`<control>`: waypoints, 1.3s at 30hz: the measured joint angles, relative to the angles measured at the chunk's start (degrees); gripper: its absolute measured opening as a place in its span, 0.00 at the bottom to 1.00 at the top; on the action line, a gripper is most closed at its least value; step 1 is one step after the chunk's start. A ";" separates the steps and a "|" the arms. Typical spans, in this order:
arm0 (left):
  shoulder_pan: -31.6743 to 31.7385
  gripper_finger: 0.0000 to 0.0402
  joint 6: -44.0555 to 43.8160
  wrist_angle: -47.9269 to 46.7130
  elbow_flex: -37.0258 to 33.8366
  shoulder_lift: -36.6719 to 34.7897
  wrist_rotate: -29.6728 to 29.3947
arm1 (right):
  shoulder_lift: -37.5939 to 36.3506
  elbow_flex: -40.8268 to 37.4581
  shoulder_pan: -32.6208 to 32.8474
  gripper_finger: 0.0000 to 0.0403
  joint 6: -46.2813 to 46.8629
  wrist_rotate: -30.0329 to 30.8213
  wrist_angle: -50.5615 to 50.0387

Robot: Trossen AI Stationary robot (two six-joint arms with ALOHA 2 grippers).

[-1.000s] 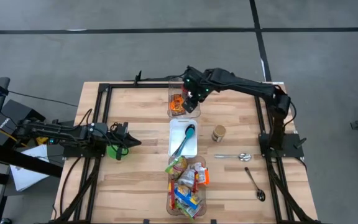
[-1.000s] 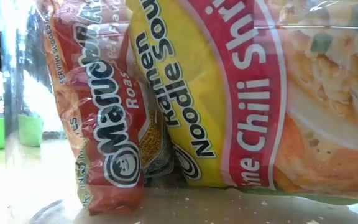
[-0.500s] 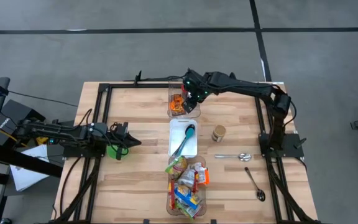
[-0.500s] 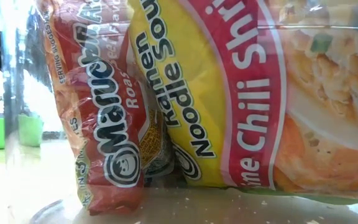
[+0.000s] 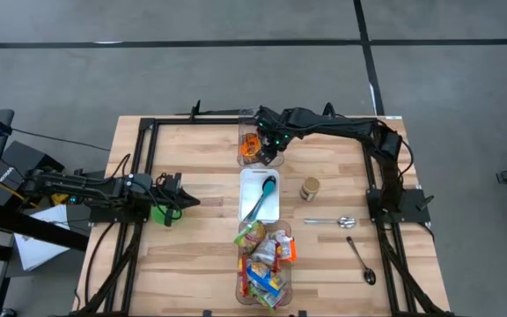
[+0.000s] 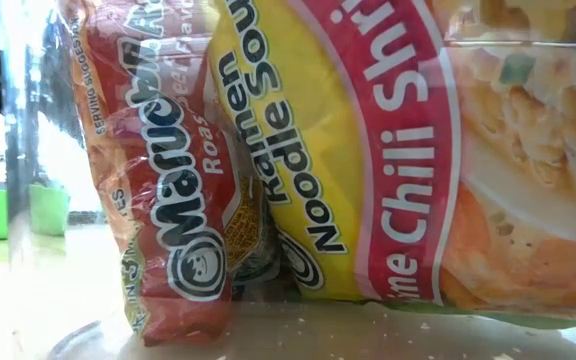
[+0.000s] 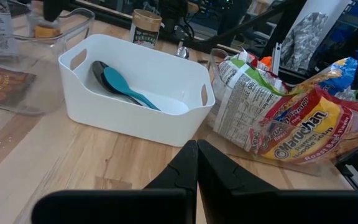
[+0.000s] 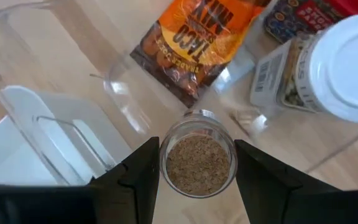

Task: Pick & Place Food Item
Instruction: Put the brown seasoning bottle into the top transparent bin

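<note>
My right gripper hangs over the far clear bin, shut on a small glass jar of brown grains. Under it in the bin lie an orange taco mix packet and a white-lidded jar. My left gripper waits shut at the table's left, touching nothing. The low view shows only ramen packets close up. My right gripper pinches the small jar by its round side wall between the two fingers, one on either side. The fingers come from above, pointing steeply down. The jar is lifted clear above the bin, its round end with the brown grains facing the wrist camera.
A white tray with a blue spoon stands at mid-table. A near clear bin holds several food packets. Another brown jar and two metal spoons lie to the right.
My right gripper has gone down toward the far clear bin, still shut on the small jar.
</note>
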 joint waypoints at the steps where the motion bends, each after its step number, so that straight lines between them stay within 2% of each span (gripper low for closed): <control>1: 0.00 0.00 0.00 0.01 0.00 0.00 0.00 | 0.27 0.04 0.00 0.42 -0.17 -0.01 0.35; 15: -0.02 0.00 0.00 0.39 0.00 0.00 0.00 | 1.65 0.09 -0.60 0.42 -1.24 -0.08 3.49; 39: 0.00 0.00 0.00 0.41 0.00 0.00 0.00 | 1.65 0.04 -2.22 0.42 -2.86 -1.48 2.81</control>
